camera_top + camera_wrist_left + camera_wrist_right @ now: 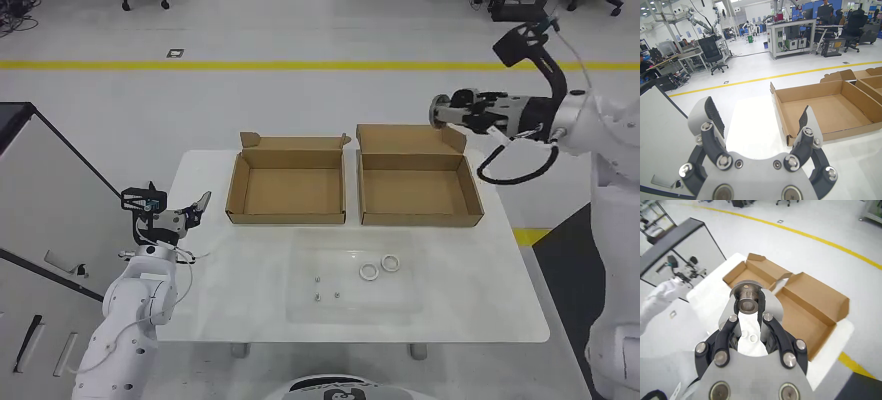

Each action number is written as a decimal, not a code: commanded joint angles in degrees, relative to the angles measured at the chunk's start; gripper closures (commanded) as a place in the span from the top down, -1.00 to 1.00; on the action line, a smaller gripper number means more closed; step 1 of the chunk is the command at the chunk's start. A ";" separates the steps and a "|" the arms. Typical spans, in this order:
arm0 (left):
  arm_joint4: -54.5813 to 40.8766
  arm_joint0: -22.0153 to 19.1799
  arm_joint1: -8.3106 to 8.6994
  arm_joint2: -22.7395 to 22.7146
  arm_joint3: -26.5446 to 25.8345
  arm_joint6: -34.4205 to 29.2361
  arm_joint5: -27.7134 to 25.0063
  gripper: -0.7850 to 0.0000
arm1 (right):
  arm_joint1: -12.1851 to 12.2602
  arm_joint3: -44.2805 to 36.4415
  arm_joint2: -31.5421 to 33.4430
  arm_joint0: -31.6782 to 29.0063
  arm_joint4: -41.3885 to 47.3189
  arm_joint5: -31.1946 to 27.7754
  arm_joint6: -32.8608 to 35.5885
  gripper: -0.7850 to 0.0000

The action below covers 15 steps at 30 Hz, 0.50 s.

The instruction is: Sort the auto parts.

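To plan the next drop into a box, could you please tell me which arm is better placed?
Right: the right gripper holds the metal flanged part, raised close to the cardboard box on its side, while the left gripper is open and empty.

I have the white rectangular table [480, 290] at the centre of my top view. A yellow floor stripe [300, 65] runs across at its 12 o'clock, and a small square metal floor plate [175, 52] sits at 11 o'clock, just beyond the stripe. At 9 o'clock stands a black-framed cabinet with grey panels [45, 165] (near the table, not touching). Farther out in the hall I make out a black swivel office chair [712, 54] and a green bin [749, 39].
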 commanded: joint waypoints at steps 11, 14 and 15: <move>0.00 0.00 0.00 0.00 0.00 0.00 0.00 1.00 | -1.69 14.91 -18.23 9.58 -18.01 -1.30 -1.21 -1.00; 0.00 0.00 0.00 0.00 0.00 0.00 0.00 1.00 | -2.12 19.34 -20.56 10.52 -19.68 -1.16 -1.90 -1.00; 0.00 0.00 0.00 0.00 0.00 0.00 0.00 1.00 | -2.24 20.51 -21.24 10.78 -20.29 -1.27 -2.17 -1.00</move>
